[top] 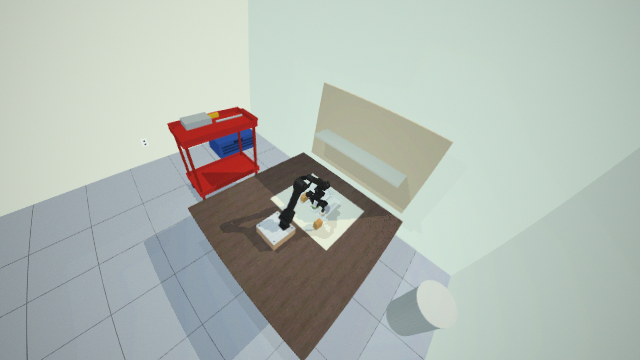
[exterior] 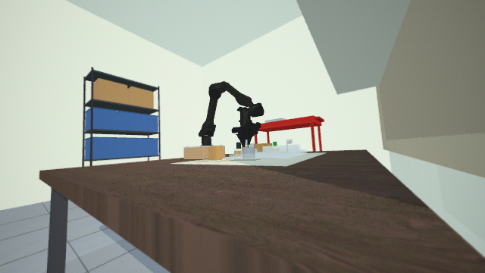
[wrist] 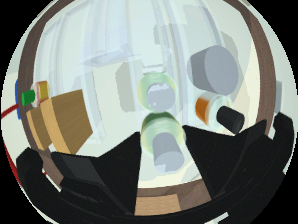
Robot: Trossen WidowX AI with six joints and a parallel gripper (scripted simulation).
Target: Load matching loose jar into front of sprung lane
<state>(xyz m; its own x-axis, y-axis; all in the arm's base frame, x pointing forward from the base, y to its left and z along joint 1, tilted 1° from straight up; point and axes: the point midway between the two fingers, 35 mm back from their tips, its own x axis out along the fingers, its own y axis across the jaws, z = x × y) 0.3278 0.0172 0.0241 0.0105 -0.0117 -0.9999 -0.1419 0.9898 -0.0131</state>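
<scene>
Fingers found clamped partway on the loose jar [wrist: 164, 137], held upright just in front of the matching lane jar [wrist: 157, 92], both in line along the lane [wrist: 133, 23] running away toward the far end.

Held jar [wrist: 165, 141] just before the lane jar [wrist: 156, 94]; grey cylinder [wrist: 214, 70] to the right.
</scene>
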